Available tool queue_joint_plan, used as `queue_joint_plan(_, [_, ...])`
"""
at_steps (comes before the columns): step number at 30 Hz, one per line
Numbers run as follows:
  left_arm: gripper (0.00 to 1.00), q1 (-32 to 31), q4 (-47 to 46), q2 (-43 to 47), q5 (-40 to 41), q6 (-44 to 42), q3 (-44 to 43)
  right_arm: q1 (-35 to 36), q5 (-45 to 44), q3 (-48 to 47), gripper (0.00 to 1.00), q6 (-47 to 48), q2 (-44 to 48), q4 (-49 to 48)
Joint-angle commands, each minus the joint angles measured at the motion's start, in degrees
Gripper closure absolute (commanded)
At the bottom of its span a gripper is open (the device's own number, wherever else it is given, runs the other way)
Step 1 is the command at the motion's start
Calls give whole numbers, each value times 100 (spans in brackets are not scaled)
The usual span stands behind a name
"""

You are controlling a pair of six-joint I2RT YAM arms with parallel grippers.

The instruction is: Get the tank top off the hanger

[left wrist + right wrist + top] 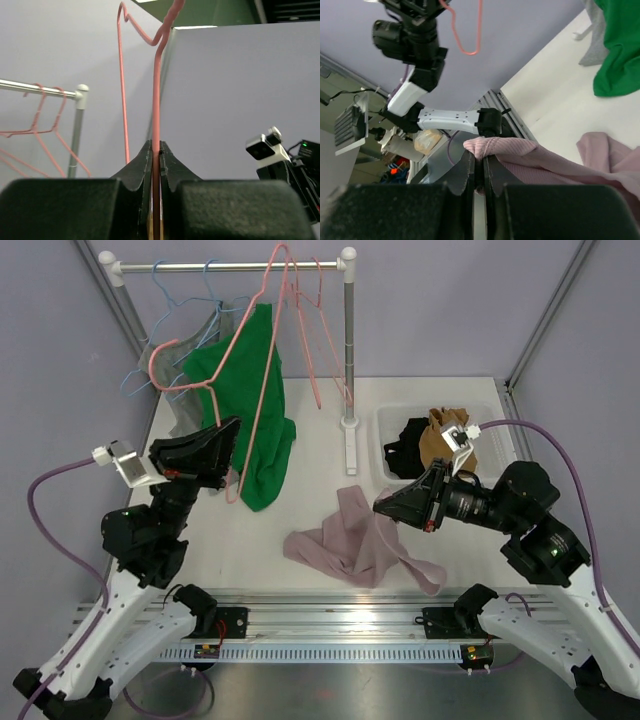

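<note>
My left jaws are clamped on the wire of the pink hanger point(155, 90), raised at the left. My right jaws pinch a fold of the pink tank top point(350, 540), which lies crumpled on the table point(330, 465), near the middle. The clear bin point(381, 445) at the far right holds a black garment point(403, 455) and a brown garment point(437, 440).

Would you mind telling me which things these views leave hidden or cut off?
- Top view: gray garment mostly hidden behind the green top.
- Left wrist view: pink hanger, lower part hidden inside the shut left gripper.
- Right wrist view: pink tank top cut off by the right edge.
</note>
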State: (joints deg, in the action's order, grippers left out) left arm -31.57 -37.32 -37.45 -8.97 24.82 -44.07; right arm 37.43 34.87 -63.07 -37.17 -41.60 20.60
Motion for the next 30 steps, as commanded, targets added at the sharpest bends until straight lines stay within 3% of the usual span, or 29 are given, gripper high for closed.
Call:
queue_joint_plan(1, [92,-24,1276,378,1195,-355,-303,-25,-542,109,100,210,-5,392])
queue_joint_plan(3, [100,-24,2476,396,1484,-355,-663,-25,-692,381,100,166,-49,453])
queue_joint_plan(6, [100,-24,3491,466,1775,-276,-804,106,-955,725,100,53,-102,401])
queue_joint_plan(10, [100,-24,4144,835,2048,-92,-576,781,-1701,1383,100,-63,-260,111])
queue_joint_plan(16, [100,-24,5208,1126,2136,198,-541,1591,-3406,1561,96,-71,-1375,50])
queue_joint_plan(18, [100,-24,5418,1213,2145,260,-506,1714,-3969,1508,83,-54,-1928,119])
queue_joint_plan(19, [100,-24,5480,1223,2163,286,-480,1819,-4110,1421,62,-45,-2104,120])
queue_joint_plan(22, [100,-24,5770,1179,2181,339,-514,1943,-4471,1192,19,-54,-2571,286])
queue_joint_plan(23, [100,-24,5823,1161,2154,331,-558,2013,-4602,1157,14,-28,-2607,321])
queue_joint_plan(29, [100,-24,5938,1021,2101,287,-585,2040,-4937,911,10,52,-2134,717])
queue_joint_plan(30, [100,-24,5947,977,2136,304,-646,2032,-4955,910,5,52,-2019,813])
